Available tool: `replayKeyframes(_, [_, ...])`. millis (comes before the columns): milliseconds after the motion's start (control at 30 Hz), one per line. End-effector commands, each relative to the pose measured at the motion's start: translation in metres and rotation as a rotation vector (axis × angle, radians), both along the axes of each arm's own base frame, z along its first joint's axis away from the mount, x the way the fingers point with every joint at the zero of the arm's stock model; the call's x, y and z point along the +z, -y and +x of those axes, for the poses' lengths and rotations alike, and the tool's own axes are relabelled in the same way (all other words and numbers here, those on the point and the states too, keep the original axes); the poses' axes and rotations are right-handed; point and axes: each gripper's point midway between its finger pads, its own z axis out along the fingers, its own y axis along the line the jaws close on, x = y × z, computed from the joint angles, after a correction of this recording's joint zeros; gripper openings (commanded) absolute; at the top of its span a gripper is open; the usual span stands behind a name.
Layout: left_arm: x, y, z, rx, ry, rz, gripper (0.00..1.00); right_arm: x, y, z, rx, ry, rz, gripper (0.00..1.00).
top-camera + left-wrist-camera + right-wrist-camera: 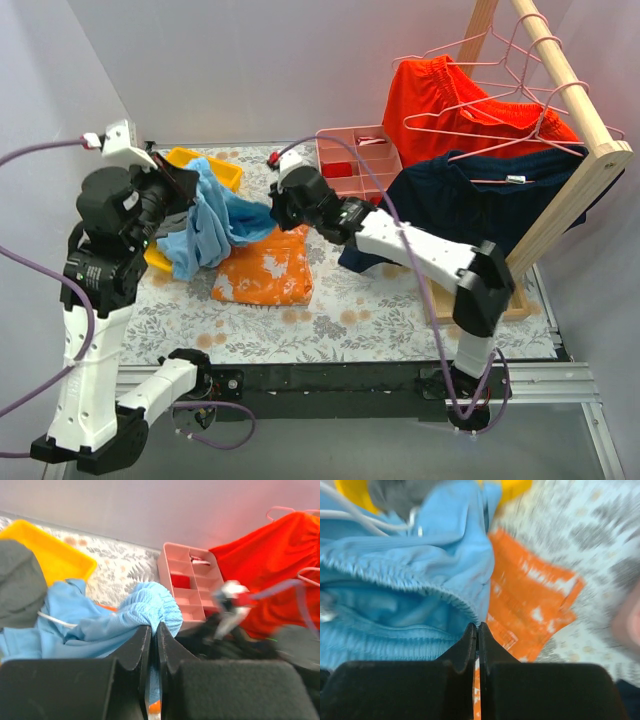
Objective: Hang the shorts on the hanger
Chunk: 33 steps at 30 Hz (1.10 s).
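The sky-blue shorts (207, 232) hang above the table, stretched between my two grippers. My left gripper (186, 190) is shut on the gathered waistband (152, 605), which bunches over its fingertips. My right gripper (274, 214) is shut on the waistband's other edge (465, 605). Several pink wire hangers hang on the wooden rail at the far right; one (443, 47) shows bare wire in front of the red-orange shorts (440, 95). A hanger hook (280, 510) also shows in the left wrist view. Both grippers are well left of the rail.
A folded orange cloth (265, 270) lies on the table under the shorts. A yellow tray (215, 170) sits behind them. A pink compartment box (355, 160) stands at the back. A dark navy garment (470, 195) hangs on the wooden rail (560, 75).
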Motion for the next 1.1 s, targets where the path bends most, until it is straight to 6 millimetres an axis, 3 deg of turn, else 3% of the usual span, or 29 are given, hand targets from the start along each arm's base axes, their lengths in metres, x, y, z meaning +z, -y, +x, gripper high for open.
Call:
replayKeyframes(0, [0.063, -0.005, 0.012, 0.03, 0.14, 0.066, 0.0, 0.191, 0.048, -0.008, -0.102, 0.27, 0.219, 0.01])
replayKeyframes(33, [0.067, -0.004, 0.016, 0.029, 0.142, 0.066, 0.0, 0.201, 0.056, -0.01, -0.107, 0.287, 0.207, 0.01])
replayKeyframes(67, [0.085, -0.004, 0.013, 0.026, 0.178, 0.056, 0.0, 0.214, 0.063, -0.012, -0.118, 0.308, 0.219, 0.01])
replayKeyframes(133, [0.088, 0.001, 0.023, 0.01, 0.169, 0.057, 0.0, 0.248, 0.081, -0.016, -0.153, 0.357, 0.259, 0.01])
replayKeyframes(233, [0.089, 0.01, 0.033, -0.011, 0.158, 0.054, 0.0, 0.278, 0.1, -0.021, -0.18, 0.405, 0.293, 0.01])
replayKeyframes(333, [0.076, 0.017, 0.046, -0.023, 0.121, 0.059, 0.0, 0.285, 0.109, -0.022, -0.203, 0.417, 0.288, 0.01])
replayKeyframes(467, [0.05, 0.018, 0.054, -0.017, 0.059, 0.067, 0.0, 0.275, 0.113, -0.016, -0.246, 0.404, 0.243, 0.01])
replayKeyframes(500, [0.043, 0.016, 0.054, -0.009, 0.048, 0.071, 0.0, 0.263, 0.113, -0.013, -0.254, 0.386, 0.208, 0.01])
replayKeyframes(533, [0.017, 0.015, 0.06, 0.003, 0.004, 0.083, 0.0, 0.256, 0.114, -0.01, -0.27, 0.379, 0.185, 0.01])
replayKeyframes(567, [0.012, 0.014, 0.055, 0.006, 0.007, 0.076, 0.0, 0.248, 0.114, -0.008, -0.284, 0.371, 0.158, 0.01])
replayKeyframes(600, [-0.003, 0.016, 0.055, 0.003, -0.022, 0.061, 0.0, 0.231, 0.117, 0.0, -0.321, 0.358, 0.103, 0.01])
replayKeyframes(633, [-0.035, 0.019, 0.059, -0.007, -0.083, 0.058, 0.0, 0.22, 0.118, 0.003, -0.335, 0.348, 0.066, 0.01])
replayKeyframes(733, [-0.073, 0.026, 0.049, -0.045, -0.137, -0.024, 0.0, 0.174, 0.122, 0.018, -0.372, 0.279, -0.045, 0.01])
replayKeyframes(767, [-0.114, 0.032, 0.044, -0.085, -0.225, -0.043, 0.01, 0.162, 0.121, 0.02, -0.371, 0.257, -0.062, 0.01])
replayKeyframes(800, [-0.123, 0.034, 0.038, -0.09, -0.245, -0.092, 0.02, 0.139, 0.121, 0.024, -0.371, 0.224, -0.105, 0.01])
replayKeyframes(833, [-0.137, 0.032, 0.038, -0.088, -0.266, -0.118, 0.09, 0.127, 0.119, 0.025, -0.369, 0.198, -0.112, 0.01])
replayKeyframes(867, [-0.166, 0.035, 0.032, -0.106, -0.33, -0.145, 0.13, 0.115, 0.117, 0.025, -0.352, 0.172, -0.126, 0.01])
replayKeyframes(933, [-0.179, 0.042, 0.026, -0.155, -0.357, -0.208, 0.15, 0.084, 0.114, 0.026, -0.342, 0.125, -0.177, 0.01])
replayKeyframes(1000, [-0.194, 0.04, 0.022, -0.161, -0.39, -0.24, 0.29, 0.063, 0.111, 0.025, -0.331, 0.09, -0.198, 0.01])
replayKeyframes(1067, [-0.193, 0.039, 0.022, -0.166, -0.389, -0.251, 0.44, 0.041, 0.111, 0.024, -0.322, 0.054, -0.229, 0.01])
